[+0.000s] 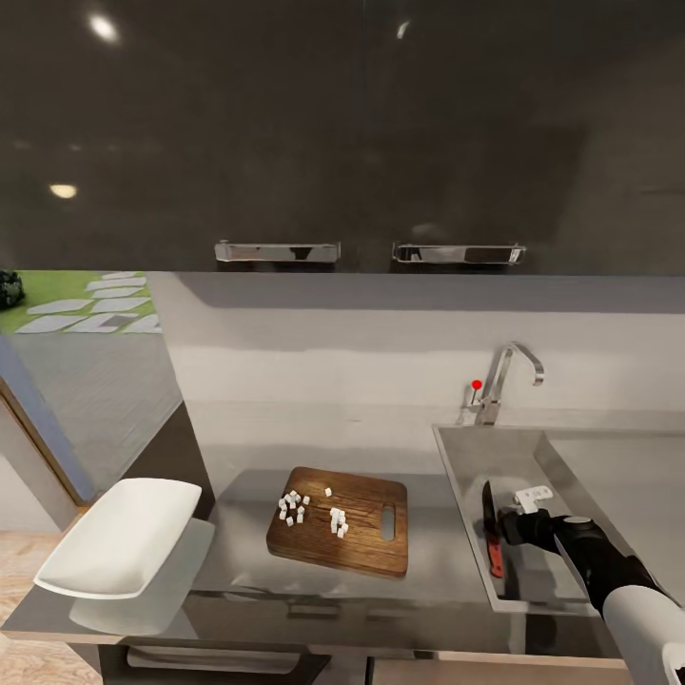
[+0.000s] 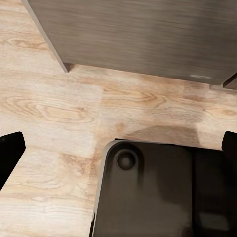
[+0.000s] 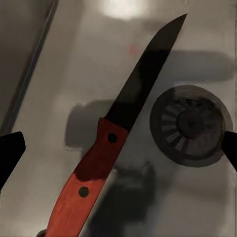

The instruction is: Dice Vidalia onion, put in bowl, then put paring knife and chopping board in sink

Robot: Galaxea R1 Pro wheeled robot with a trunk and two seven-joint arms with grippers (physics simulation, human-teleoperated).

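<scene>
The knife lies on the floor of the sink, along the basin's left wall, red handle toward the robot and dark blade pointing away toward the tap. In the right wrist view the knife runs diagonally across the grey basin floor, its blade passing just beside the round drain without covering it. The right gripper hangs over the basin right next to the knife; its jaws are spread wide — the two dark fingertips sit at opposite edges of the wrist view with the knife lying free between them, gripped by nothing.

On the bench, left of the sink, the chopping board lies flat with a scatter of small white onion dice on its left and middle part; the slot handle is at its right end. Further left, at the bench's end, the white bowl shows no dice inside, as far as the head view tells.

The left wrist view looks down on a pale wooden floor, a dark cabinet side above it and a dark rounded part of the robot's base. The left jaws are apart too — a black fingertip shows at each side edge with only floor between.

Dark wall cupboards with two chrome handles hang above the bench.
</scene>
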